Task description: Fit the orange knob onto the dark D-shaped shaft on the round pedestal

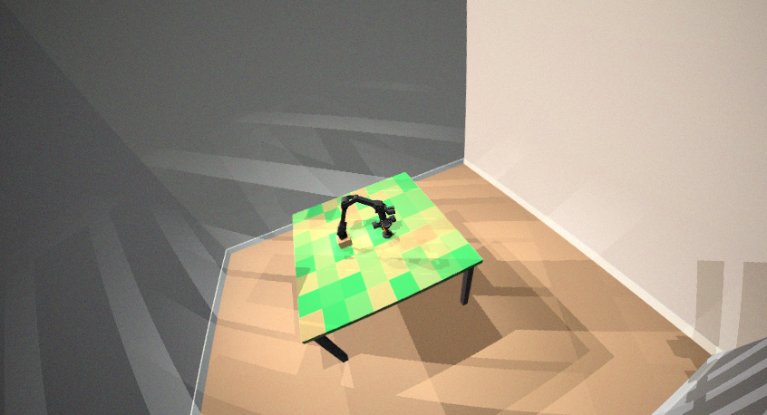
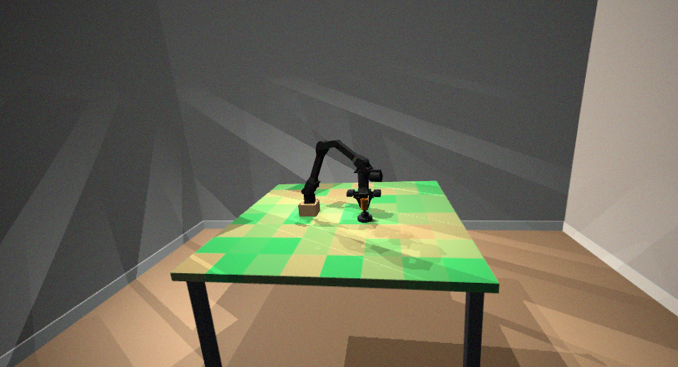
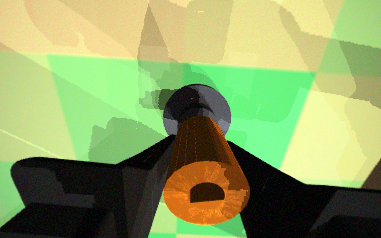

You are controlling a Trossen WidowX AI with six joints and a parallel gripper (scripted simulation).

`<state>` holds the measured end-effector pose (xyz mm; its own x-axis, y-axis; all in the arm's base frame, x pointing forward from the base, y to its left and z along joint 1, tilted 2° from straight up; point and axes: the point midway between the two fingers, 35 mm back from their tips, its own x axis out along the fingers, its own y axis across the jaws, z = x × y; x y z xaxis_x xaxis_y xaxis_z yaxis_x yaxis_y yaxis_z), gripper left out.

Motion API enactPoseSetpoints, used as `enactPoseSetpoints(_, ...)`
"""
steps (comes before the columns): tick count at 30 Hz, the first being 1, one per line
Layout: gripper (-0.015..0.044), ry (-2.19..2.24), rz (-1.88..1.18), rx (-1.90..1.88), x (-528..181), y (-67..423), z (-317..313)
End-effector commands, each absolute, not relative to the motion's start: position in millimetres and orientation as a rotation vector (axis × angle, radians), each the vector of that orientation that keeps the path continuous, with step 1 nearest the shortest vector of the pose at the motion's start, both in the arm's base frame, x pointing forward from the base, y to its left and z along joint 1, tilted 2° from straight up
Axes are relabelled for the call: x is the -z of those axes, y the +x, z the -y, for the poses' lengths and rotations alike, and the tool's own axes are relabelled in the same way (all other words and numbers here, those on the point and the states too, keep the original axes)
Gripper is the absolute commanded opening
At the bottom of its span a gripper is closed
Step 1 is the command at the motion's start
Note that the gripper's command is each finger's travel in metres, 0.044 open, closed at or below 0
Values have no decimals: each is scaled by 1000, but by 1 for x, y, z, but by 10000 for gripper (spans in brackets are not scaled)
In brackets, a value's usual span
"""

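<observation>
My gripper is shut on the orange knob. The knob stands upright between the black fingers. In the wrist view its near end shows a D-shaped hole with the flat side toward the bottom of the frame. The round dark pedestal sits on the table right under the knob's far end. The knob hides the shaft. I cannot tell whether the knob touches the pedestal.
The checkered green and tan table carries the arm, whose base stands on a small tan block left of the pedestal. Table edges lie far from the gripper.
</observation>
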<state>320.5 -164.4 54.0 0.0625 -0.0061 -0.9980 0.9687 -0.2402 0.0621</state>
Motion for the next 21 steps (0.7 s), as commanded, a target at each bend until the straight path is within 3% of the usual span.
enactPoseSetpoints(1, 0, 1483, -986, 1396, -55, 322, 165)
enactPoseSetpoints(21, 0, 1544, -937, 1454, -50, 321, 164)
